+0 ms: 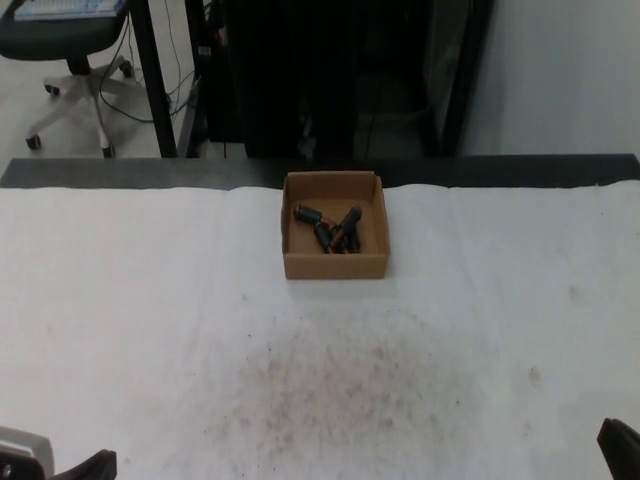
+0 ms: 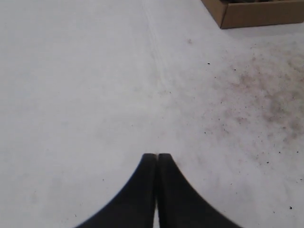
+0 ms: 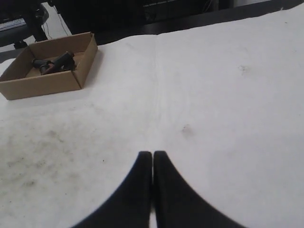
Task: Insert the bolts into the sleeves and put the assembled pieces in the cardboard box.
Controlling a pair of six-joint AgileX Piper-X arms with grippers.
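Note:
The cardboard box (image 1: 334, 264) stands at the far middle of the white bench cover, with several dark assembled bolt-and-sleeve pieces (image 1: 330, 230) lying inside it. The same box (image 3: 47, 81) with its pieces (image 3: 53, 63) shows in the right wrist view, and a corner of the box (image 2: 251, 15) in the left wrist view. My left gripper (image 2: 157, 156) is shut and holds nothing, low over bare cover at the near left. My right gripper (image 3: 152, 155) is shut and holds nothing, at the near right.
The white cover (image 1: 150, 320) carries a dirty speckled patch (image 1: 340, 380) in the near middle. A black bench edge (image 1: 120, 172) runs along the back. An office chair (image 1: 70, 50) and dark frames stand on the floor beyond.

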